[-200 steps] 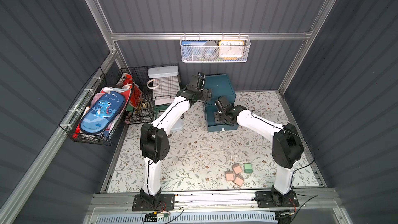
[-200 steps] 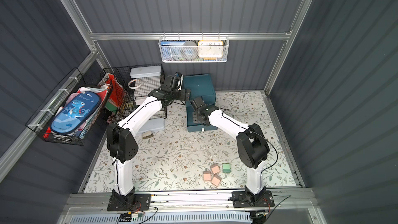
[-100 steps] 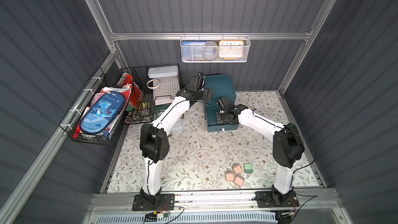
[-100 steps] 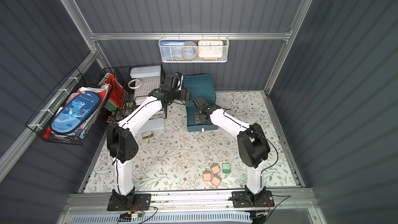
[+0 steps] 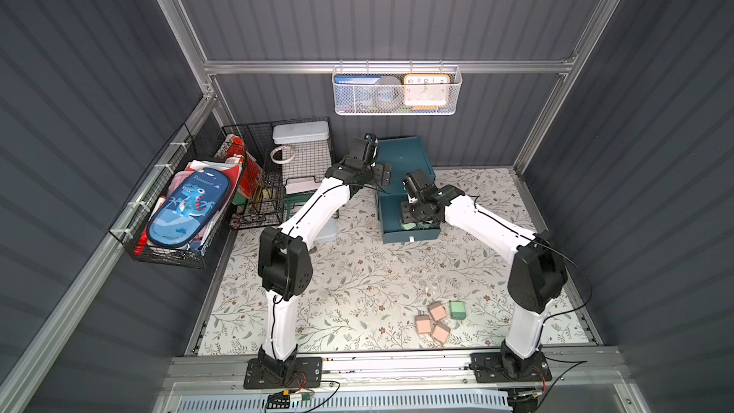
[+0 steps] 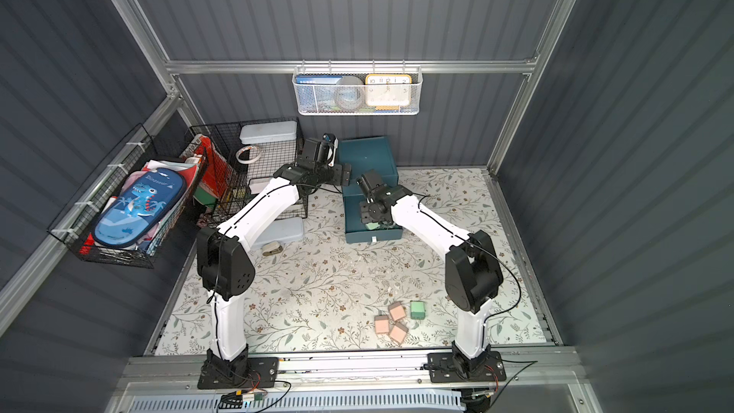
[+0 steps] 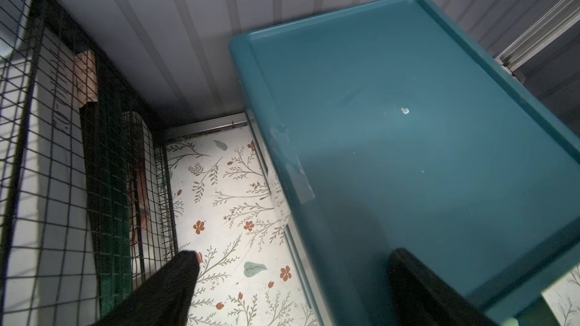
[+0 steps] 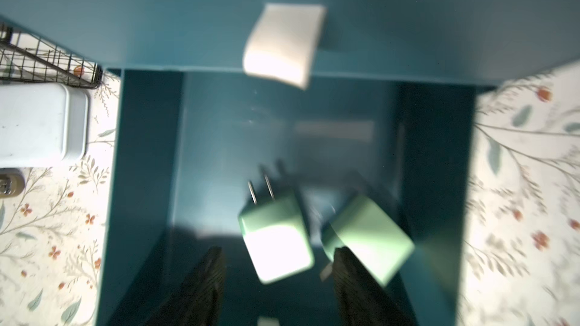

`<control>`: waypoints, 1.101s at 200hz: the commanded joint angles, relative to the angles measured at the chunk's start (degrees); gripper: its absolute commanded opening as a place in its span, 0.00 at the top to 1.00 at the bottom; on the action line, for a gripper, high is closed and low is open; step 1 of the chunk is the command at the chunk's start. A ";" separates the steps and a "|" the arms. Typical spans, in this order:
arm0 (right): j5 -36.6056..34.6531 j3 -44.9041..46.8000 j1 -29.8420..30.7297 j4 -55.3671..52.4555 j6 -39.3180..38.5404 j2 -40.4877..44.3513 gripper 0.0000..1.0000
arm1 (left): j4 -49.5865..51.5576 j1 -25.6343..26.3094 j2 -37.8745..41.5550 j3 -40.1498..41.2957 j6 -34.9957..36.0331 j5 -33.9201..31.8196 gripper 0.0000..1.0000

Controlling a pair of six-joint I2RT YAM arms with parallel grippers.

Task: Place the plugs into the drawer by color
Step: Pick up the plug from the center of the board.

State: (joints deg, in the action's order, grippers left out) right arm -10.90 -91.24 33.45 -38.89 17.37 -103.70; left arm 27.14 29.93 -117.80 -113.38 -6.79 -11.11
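Note:
The dark teal drawer cabinet (image 5: 401, 156) stands at the back, with its bottom drawer (image 5: 411, 234) pulled out. My right gripper (image 8: 277, 265) hangs open over that drawer. Two mint green plugs lie inside: one (image 8: 276, 233) sits blurred between the fingers and clear of both, the other (image 8: 368, 235) is beside it. Three pale pink plugs (image 5: 437, 311) and one green plug (image 5: 457, 309) lie on the mat near the front right. My left gripper (image 7: 295, 265) is open, straddling the cabinet top's (image 7: 408, 120) left edge and holding nothing.
A black wire rack (image 5: 278, 168) with a white box (image 5: 300, 131) and a tape roll (image 5: 282, 154) stands left of the cabinet. A pale blue box (image 6: 278, 230) lies on the mat. A black basket (image 5: 184, 204) hangs on the left wall and a white one (image 5: 393, 91) on the back wall.
My right gripper's jaws have spread wider over the open drawer, and the green plug between them is now loose. The left arm has not moved.

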 commanded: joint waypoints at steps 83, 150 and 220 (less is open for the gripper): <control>-2.16 41.10 2.81 -22.49 22.96 42.70 0.46 | 8.28 0.39 -1.56 0.88 1.25 1.60 0.01; 1.53 51.94 9.52 -12.55 31.36 41.30 0.37 | 7.85 0.56 -1.75 1.50 1.05 2.59 0.01; 1.69 55.00 9.53 -5.77 30.87 35.30 0.35 | 7.59 0.74 -1.52 1.76 0.96 2.74 0.01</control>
State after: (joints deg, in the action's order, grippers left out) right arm -8.84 -36.29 42.81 -46.37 47.62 -66.67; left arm 27.29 30.02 -117.80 -113.43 -6.79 -9.47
